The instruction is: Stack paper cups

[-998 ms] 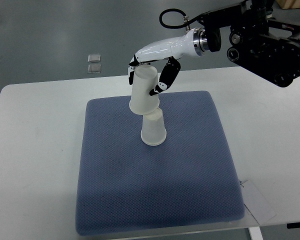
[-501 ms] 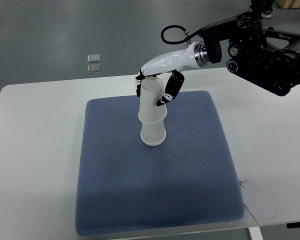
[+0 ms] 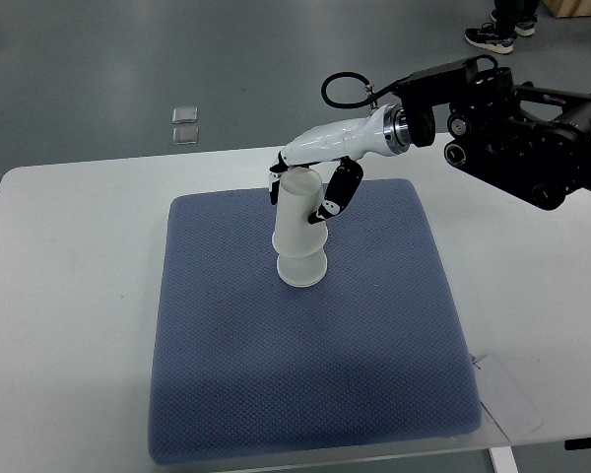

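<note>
— Right, item one: your hand. State and contents?

— My right hand (image 3: 310,187), entering from the right edge on a black arm with a white shell. Fingers (image 3: 335,194) curled around the upper paper cup (image 3: 297,212), fingertips at the left of its top, the thumb on its right wall. Closed on it, not spread.

— Item two: that cup. Position?

— White, upside down, leaning slightly to the left at the top. It sits over the lower paper cup (image 3: 302,271), covering most of it.

— Item three: the lower cup.

— Also white and upside down. Only its wide rim and a short band of wall show beneath the upper one. It stands on the blue pad (image 3: 305,394), toward the pad's far half, roughly centred left to right.

— Item four: the pad.

— Blue, textured, squarish with rounded corners, laid on the white bench (image 3: 69,296). Its near edge comes close to the bench's front edge.

— Sundries?

— A white slip of paper (image 3: 512,402) at the bench's near right corner, just beside the pad. Two small clear squares (image 3: 185,123) on the grey floor beyond the bench. A pair of shoes (image 3: 502,30) at the top right; a person's, nothing more to tell.

— Left hand?

— Not entered; it does not show.
</note>
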Available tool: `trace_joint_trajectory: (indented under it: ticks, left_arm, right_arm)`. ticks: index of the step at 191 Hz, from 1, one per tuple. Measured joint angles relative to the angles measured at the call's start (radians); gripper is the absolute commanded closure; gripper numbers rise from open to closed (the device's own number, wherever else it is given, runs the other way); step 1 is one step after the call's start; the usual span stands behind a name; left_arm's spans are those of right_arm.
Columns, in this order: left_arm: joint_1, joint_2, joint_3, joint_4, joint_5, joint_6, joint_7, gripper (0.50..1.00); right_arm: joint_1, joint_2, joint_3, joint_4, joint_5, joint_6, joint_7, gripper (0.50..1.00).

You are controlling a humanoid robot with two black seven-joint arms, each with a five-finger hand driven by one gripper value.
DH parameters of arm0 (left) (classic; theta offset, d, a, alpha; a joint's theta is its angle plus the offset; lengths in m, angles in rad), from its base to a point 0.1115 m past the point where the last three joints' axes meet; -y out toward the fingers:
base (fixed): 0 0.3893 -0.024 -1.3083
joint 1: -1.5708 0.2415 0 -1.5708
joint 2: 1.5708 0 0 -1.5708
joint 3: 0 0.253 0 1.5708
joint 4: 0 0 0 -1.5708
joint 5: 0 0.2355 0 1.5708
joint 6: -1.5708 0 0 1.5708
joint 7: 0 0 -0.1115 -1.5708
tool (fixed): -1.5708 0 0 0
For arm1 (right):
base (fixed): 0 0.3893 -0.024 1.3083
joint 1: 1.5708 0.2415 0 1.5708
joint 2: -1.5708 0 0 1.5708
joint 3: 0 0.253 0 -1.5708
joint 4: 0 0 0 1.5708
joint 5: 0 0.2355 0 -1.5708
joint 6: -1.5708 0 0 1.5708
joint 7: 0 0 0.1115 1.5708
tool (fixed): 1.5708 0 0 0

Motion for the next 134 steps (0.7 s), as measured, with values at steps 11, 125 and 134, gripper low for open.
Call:
trace_joint_trajectory:
  ticks: [11, 125, 134]
  left_arm:
    - [0.000, 0.000, 0.000, 0.000, 0.000, 0.000, 0.000, 0.500]
    - [0.000, 0.000, 0.000, 0.000, 0.000, 0.000, 0.000, 0.500]
    - [0.000, 0.000, 0.000, 0.000, 0.000, 0.000, 0.000, 0.500]
  right_arm:
    - [-0.012, 0.001, 0.000, 0.000, 0.000, -0.001, 0.000, 0.775]
    - [-0.078, 0.033, -0.022, -0.011, 0.000, -0.013, 0.000, 0.589]
    - [-0.075, 0.032, -0.022, -0.011, 0.000, -0.013, 0.000, 0.589]
